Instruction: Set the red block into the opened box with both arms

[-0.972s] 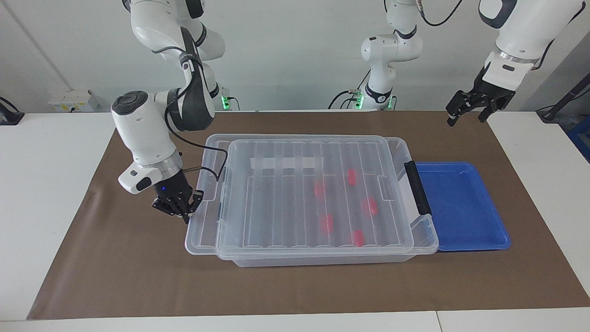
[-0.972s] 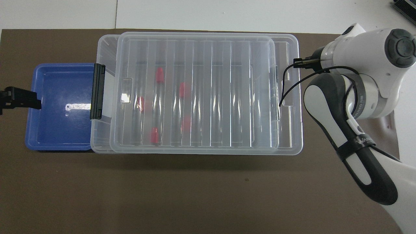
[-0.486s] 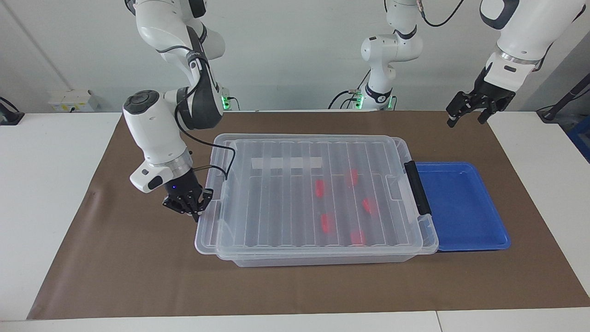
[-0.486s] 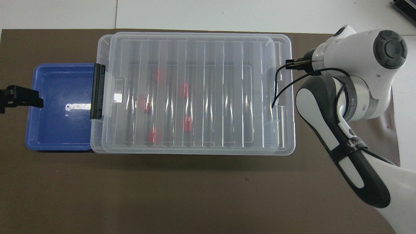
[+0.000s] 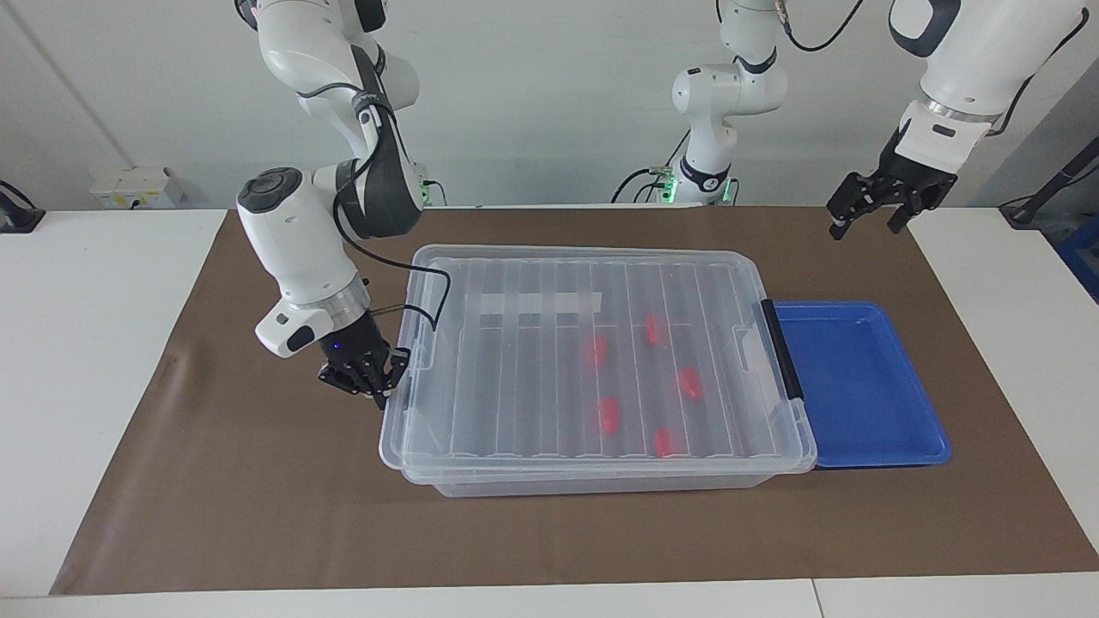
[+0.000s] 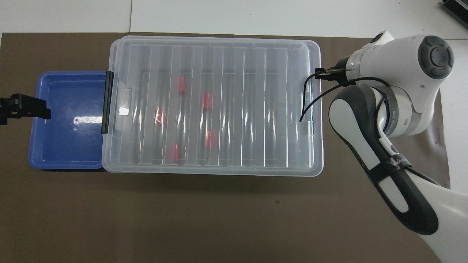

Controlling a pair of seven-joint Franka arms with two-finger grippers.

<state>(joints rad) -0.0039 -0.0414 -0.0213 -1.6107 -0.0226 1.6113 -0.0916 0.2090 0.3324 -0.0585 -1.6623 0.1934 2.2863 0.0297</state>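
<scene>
Five small bright red blocks lie inside the clear box mid-worktop, blurred beneath its ribbed lid. The right gripper, fingers pressed together, sits at the lid's edge toward the right arm's end. The left gripper hangs above the brown mat, fingers spread

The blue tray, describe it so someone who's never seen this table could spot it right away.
Start at the large clear plastic box with the ribbed lid in the middle of the brown mat. At its black-latch end, toward the left arm's end of the table, the blue tray sits against it. It is the only solid blue, lidless thing there, shallow, smaller than the box, and holds no red blocks.
</scene>
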